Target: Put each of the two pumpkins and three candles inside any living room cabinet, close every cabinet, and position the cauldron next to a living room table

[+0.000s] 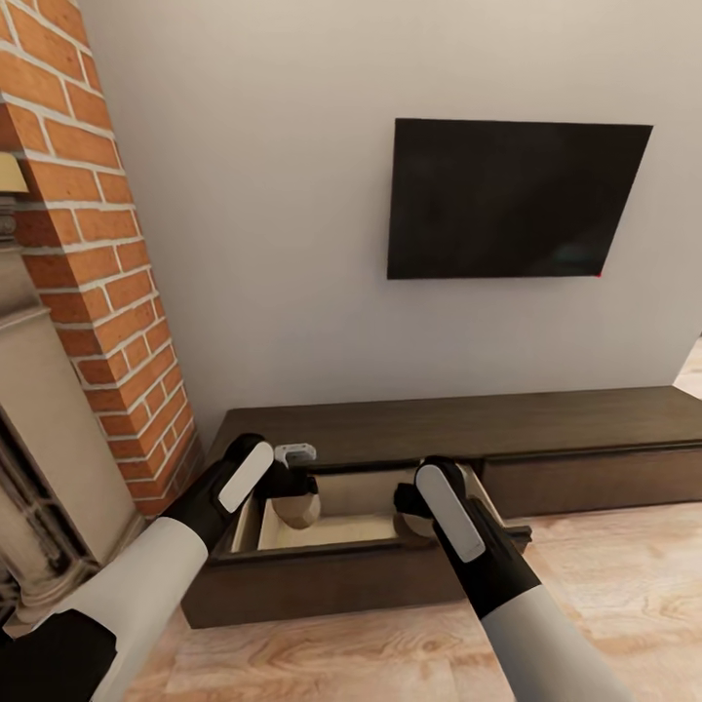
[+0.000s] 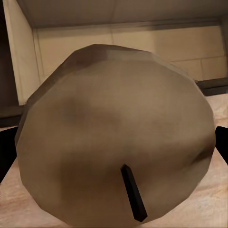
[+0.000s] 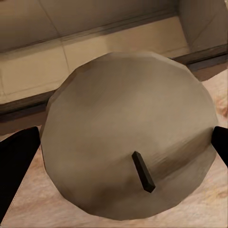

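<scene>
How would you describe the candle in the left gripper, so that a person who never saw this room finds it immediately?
Under the wall-mounted TV stands a long dark brown cabinet with one drawer pulled open. Two candles hang over this drawer, each in a gripper. Yours is the tan candle in the left gripper, at the drawer end nearer the brick fireplace.

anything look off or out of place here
Nothing is spilled or damaged. The one thing out of its shut state is the cabinet's left drawer, pulled open. Each gripper holds a candle over it: left gripper with one candle, right gripper with another candle.
</scene>
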